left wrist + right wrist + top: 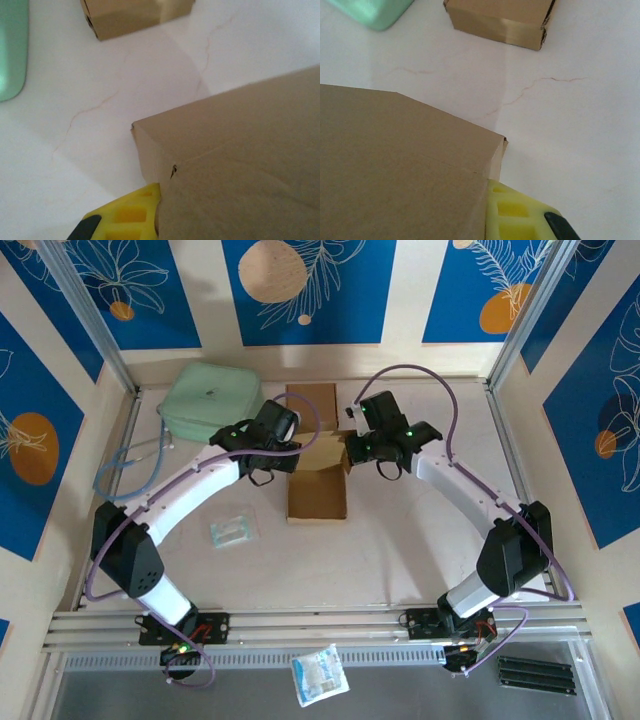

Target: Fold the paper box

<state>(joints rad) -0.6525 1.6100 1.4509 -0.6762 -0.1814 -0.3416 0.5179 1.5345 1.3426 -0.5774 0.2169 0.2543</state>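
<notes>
The brown paper box (317, 488) lies mid-table, with its far end raised between the two arms. My left gripper (292, 443) is shut on the box's left wall. In the left wrist view one yellow finger (131, 214) presses the cardboard (240, 165), and the other finger is hidden behind it. My right gripper (350, 450) is shut on the right wall. In the right wrist view its yellow finger (520, 217) lies against the cardboard (400, 170), with the other finger hidden.
A second, folded brown box (313, 400) sits behind, also visible from the wrists (132, 17) (500, 20). A green pouch (210, 400) and blue cord (130, 465) lie at back left. A clear packet (232, 528) lies on the left, and another packet (320, 675) lies at the front rail.
</notes>
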